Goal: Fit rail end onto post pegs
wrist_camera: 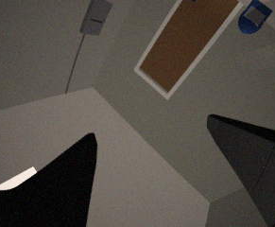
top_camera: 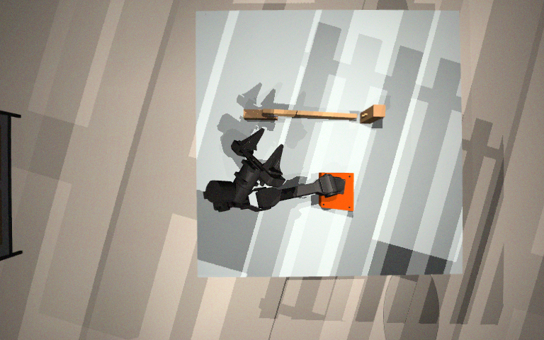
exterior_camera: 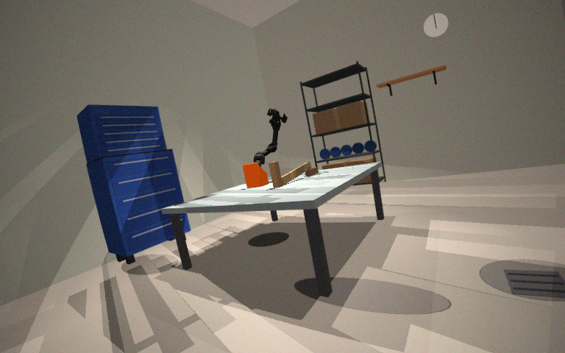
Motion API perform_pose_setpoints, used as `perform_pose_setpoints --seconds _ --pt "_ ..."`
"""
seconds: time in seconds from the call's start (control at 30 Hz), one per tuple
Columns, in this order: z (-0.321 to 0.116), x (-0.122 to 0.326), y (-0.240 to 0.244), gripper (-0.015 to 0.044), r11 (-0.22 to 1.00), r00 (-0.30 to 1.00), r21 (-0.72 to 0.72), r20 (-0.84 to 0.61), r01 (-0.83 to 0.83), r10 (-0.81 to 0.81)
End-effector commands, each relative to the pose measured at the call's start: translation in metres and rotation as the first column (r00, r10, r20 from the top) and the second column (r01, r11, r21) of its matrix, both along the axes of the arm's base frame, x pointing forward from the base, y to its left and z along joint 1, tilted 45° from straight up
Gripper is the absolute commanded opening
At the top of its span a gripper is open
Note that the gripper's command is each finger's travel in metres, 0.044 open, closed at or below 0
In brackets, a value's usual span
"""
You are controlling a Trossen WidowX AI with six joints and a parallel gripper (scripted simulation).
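The long wooden rail [top_camera: 325,115] [exterior_camera: 295,173] slopes down from the low footboard block [top_camera: 251,115] [exterior_camera: 311,172] to the table beside the short post [top_camera: 378,110] [exterior_camera: 275,174]. Its far end is over the block; the bracket is too small to make out clearly. In the top view a small gap shows between the near end and the post. A small peg [top_camera: 364,114] shows on the post's rail side; the holes cannot be made out. My gripper [top_camera: 272,137] [exterior_camera: 278,114] [wrist_camera: 153,130] is open and empty, high above the table, away from the rail and pointing upward.
The arm's orange base [top_camera: 348,202] [exterior_camera: 254,176] stands on the white table [top_camera: 232,252] [exterior_camera: 250,204], beside the rail. Off the table stand a blue tool cabinet [exterior_camera: 134,183] and a shelf rack [exterior_camera: 335,75]. The wrist view shows walls, ceiling and a brown door [wrist_camera: 184,43].
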State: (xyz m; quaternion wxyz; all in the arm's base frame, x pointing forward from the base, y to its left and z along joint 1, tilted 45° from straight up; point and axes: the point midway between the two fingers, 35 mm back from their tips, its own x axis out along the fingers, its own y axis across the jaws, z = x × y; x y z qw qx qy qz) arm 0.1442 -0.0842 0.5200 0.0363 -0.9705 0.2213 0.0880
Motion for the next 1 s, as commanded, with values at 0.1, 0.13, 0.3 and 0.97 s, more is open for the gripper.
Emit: perform_pose_setpoints --seconds 0.1,0.13,0.3,0.97 --pt "-0.014 0.022 -0.017 0.044 0.981 0.985 -0.144 -0.137 -0.128 0.108" --pt "-0.021 0.031 -0.023 0.044 0.962 0.97 -0.198 -0.191 -0.187 0.149" --pt "-0.059 0.08 -0.044 0.044 0.759 0.839 -0.416 -0.449 -0.501 0.307" --pt "-0.209 0.197 -0.039 0.044 -0.441 0.355 -0.432 -0.901 -0.787 0.249"
